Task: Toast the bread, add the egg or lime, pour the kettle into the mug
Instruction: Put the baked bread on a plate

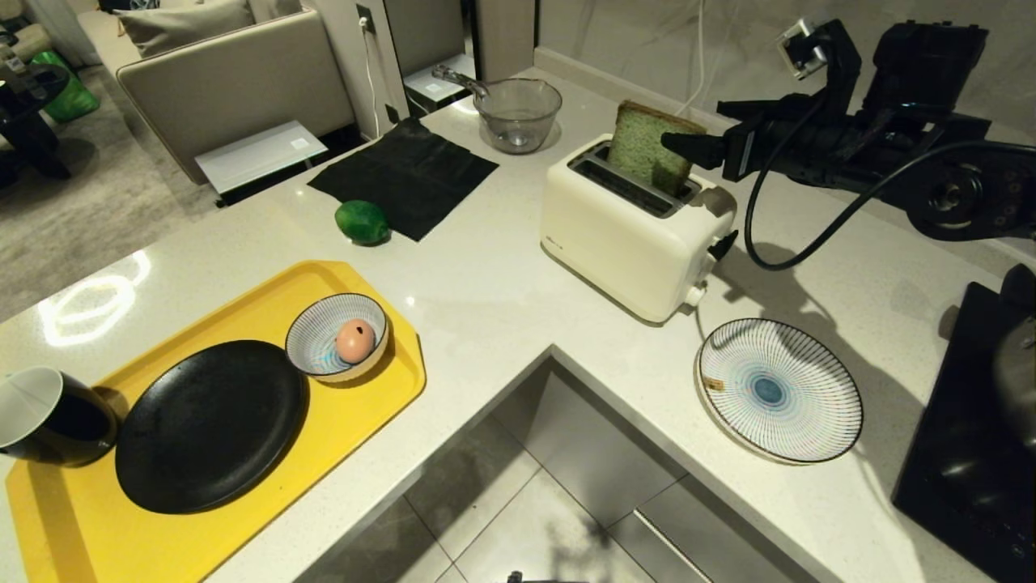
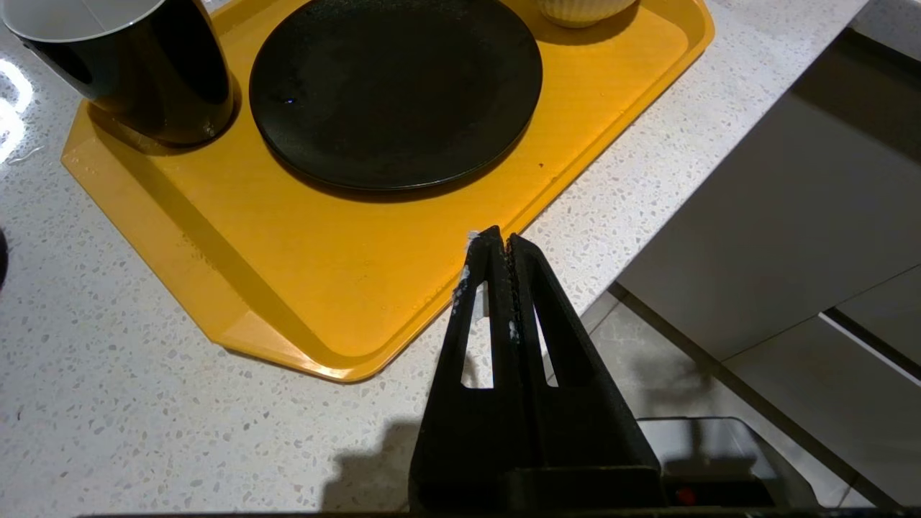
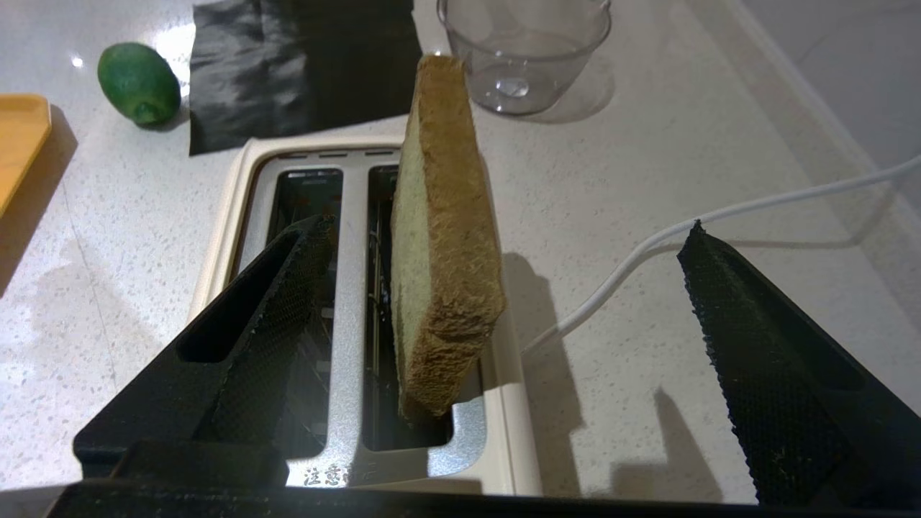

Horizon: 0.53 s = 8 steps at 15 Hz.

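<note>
One unreadable printed line on toaster (image 3: 338,476)

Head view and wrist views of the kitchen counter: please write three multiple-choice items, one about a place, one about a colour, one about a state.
1. Where is the egg?
A. in the striped bowl on the yellow tray
B. on the black plate
C. beside the toaster

2. What colour is the cloth next to the lime?
A. white
B. black
C. yellow

3. How does the bread stand?
A. flat on the striped plate
B. held in the right gripper
C. upright in a slot of the toaster, sticking out

Answers: 1 A, the egg lies inside the bowl. 2 B, the cloth is black. 3 C, the right gripper is open on both sides of the slice, not touching it.
</note>
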Available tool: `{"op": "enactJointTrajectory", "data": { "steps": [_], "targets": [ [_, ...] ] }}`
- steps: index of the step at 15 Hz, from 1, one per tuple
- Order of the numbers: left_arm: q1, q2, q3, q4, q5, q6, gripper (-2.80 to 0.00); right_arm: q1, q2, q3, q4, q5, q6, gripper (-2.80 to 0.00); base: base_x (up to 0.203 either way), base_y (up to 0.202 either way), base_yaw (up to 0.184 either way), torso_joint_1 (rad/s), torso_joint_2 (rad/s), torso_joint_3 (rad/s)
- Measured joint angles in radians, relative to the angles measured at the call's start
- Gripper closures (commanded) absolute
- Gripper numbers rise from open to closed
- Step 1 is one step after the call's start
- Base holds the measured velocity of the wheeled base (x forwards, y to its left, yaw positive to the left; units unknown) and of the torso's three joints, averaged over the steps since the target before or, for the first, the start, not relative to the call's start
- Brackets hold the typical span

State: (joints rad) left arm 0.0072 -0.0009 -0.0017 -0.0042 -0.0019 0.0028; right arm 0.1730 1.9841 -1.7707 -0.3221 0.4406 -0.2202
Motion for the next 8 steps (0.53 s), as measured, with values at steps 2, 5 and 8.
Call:
{"op": "enactJointTrajectory", "data": {
  "steps": [2, 5, 8],
  "targets": [
    [0.000, 0.000, 0.000, 0.000, 0.000, 0.000, 0.00, 0.003, 0.014, -0.017, 0.018, 0.000, -0.001, -2.80, 0.000, 0.000, 0.000, 0.000, 0.00, 0.000],
    [0.000, 0.000, 0.000, 0.000, 0.000, 0.001, 0.00, 0.009, 0.021, -0.020, 0.018, 0.000, -0.002, -2.80, 0.000, 0.000, 0.000, 0.000, 0.00, 0.000],
    [0.000, 0.000, 0.000, 0.000, 0.001, 0.000, 0.00, 0.010, 0.022, -0.018, 0.016, 0.000, -0.002, -2.80, 0.000, 0.000, 0.000, 0.000, 0.00, 0.000]
  ]
}}
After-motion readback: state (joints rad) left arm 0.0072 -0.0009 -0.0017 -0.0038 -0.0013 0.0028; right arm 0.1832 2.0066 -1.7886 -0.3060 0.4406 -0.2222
